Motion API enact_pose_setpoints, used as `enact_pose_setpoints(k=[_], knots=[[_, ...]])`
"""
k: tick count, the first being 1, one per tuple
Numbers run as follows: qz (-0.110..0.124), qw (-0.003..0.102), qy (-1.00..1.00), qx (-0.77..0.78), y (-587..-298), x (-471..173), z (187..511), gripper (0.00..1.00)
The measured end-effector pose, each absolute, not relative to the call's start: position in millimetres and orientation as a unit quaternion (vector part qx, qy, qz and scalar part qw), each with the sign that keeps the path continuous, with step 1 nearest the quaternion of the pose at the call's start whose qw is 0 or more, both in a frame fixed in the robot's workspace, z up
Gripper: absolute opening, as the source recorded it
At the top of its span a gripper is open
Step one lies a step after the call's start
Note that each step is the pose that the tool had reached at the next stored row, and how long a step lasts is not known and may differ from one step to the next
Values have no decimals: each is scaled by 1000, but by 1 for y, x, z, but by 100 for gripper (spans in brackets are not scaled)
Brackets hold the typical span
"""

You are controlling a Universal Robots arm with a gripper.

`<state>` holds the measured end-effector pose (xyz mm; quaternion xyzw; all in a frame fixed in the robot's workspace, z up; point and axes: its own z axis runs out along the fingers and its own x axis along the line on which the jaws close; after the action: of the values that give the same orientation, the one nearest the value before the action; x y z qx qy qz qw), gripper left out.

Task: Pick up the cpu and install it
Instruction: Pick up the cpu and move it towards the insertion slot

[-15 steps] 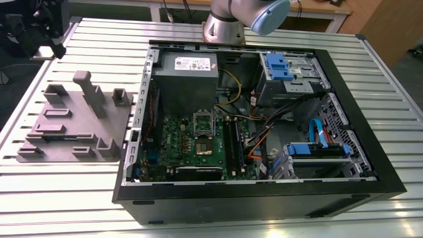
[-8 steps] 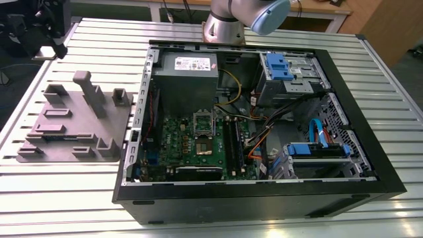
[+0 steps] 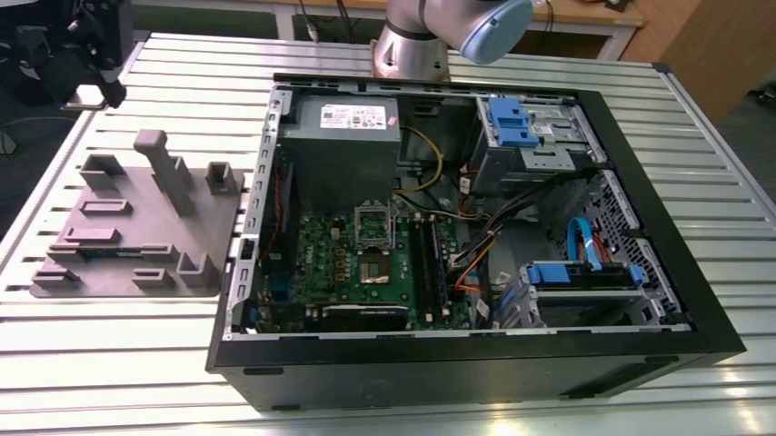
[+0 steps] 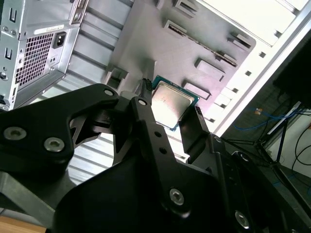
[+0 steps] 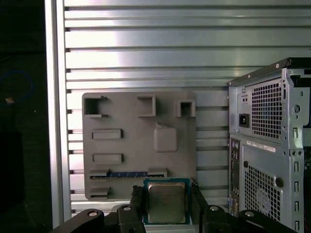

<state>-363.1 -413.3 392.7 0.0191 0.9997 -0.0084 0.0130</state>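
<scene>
The small flat square silvery-topped CPU (image 5: 166,203) is clamped by opposite edges between the fingers of the black metal gripper (image 5: 166,194), held level above the grey plastic fixture tray (image 5: 121,121); the edge grip presumably spares its faces.

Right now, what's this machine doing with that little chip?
The arm's gripper is shut on the cpu, gripping this small silvery chip by two opposite edges, lifted off the grey tray. Beside the tray, the computer case lies open on the table, its green motherboard exposed. The cpu is not yet installed there.
</scene>
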Motion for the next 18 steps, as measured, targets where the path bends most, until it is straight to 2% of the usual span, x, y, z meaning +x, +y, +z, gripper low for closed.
enact_pose_setpoints(k=[18], knots=[[-8,13,1000,19,-413,-359,393,47]])
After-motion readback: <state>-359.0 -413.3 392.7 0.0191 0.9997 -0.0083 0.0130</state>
